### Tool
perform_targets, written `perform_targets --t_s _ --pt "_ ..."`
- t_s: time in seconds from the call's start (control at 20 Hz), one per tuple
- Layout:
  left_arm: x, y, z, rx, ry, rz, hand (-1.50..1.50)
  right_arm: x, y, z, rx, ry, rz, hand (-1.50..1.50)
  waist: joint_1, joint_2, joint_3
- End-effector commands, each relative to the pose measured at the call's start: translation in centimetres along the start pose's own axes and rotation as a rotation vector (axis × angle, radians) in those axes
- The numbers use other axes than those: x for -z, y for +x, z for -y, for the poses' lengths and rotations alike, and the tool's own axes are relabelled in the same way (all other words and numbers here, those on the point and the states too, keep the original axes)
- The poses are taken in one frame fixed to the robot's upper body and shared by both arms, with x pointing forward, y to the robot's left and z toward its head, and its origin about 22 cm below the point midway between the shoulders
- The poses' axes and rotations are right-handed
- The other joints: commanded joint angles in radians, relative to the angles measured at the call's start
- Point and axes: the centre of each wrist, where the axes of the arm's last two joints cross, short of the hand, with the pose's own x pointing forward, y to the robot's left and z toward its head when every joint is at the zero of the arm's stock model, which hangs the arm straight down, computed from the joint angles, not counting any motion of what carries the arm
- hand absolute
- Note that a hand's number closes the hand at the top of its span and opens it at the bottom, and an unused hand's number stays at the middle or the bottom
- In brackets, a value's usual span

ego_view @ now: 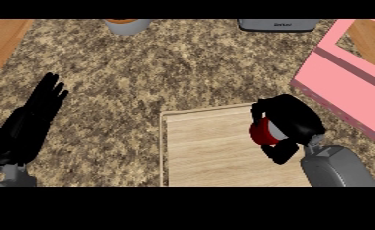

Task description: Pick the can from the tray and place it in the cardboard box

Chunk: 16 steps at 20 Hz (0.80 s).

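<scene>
Speckled counter (183,65): brown-grey stone top, spanning the whole scene.
Tray (212,149): pale wood, flat on the counter, near and right of centre.
Box (341,83): pink, at the right edge, just beside the tray's far right corner.
Right hand (293,120): above the tray's right part, fingers and thumb curled round the can.
Left hand (33,120): resting at the near left, fingers straight, holding nothing.
Can (260,132): red, mostly hidden inside the right hand's grasp, over the tray.
Far edge: a grey pot (128,25) left, a grey appliance (278,24) right.
</scene>
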Motion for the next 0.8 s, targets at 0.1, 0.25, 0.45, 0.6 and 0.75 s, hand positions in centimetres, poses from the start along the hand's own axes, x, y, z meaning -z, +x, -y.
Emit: perform_targets --t_s 0.1,0.25,0.45,0.6,0.75 --pt "0.2 -1.1 -0.4 0.021 0.003 -0.005 0.00 -2.1 0.4 -2.0 -0.022 -0.021 -0.116 1.50 -0.011 0.012 0.010" --pt "-0.1 1.0 -0.3 0.001 -0.003 -0.017 0.00 -1.2 -0.2 -0.2 0.010 -0.110 -0.123 1.50 -0.002 0.013 0.011" --pt "1.3 2.4 -1.0 0.025 0.010 0.003 0.00 -5.9 1.4 2.0 -0.003 -0.222 -0.064 1.50 -0.014 0.010 0.010" --pt "-0.7 -0.4 -0.9 0.010 0.000 -0.010 0.00 -8.4 2.6 5.6 -0.028 -0.305 -0.018 1.50 -0.009 0.009 0.010" --pt "0.0 -0.6 0.1 0.013 0.024 0.010 0.00 -10.9 4.1 7.3 -0.006 -0.461 -0.026 1.50 -0.017 0.008 0.010"
